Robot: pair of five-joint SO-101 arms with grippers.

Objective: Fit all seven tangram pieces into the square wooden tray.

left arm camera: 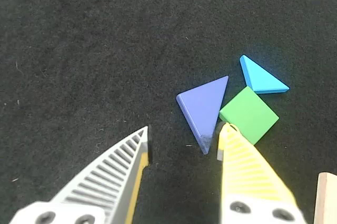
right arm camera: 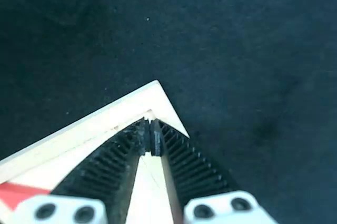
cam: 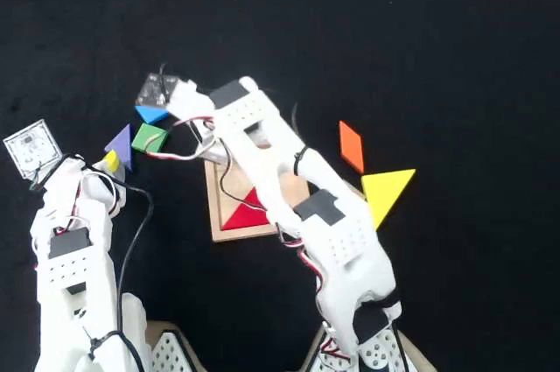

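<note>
Pickup step — the spread left claw (left arm camera: 184,129) must next straddle the purple triangle (left arm camera: 202,110); right claw (right arm camera: 151,129), pressed together, overhangs the tray (right arm camera: 100,124).

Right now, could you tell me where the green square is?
In the high view, the green square lies left of the tray, between the blue triangle and the purple triangle.

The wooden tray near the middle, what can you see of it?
The wooden tray is a shallow square of pale wood with a raised rim, lying flat on the black table. A red triangle lies inside it. The right arm stretches across it, its shut hand at one inner corner.
</note>
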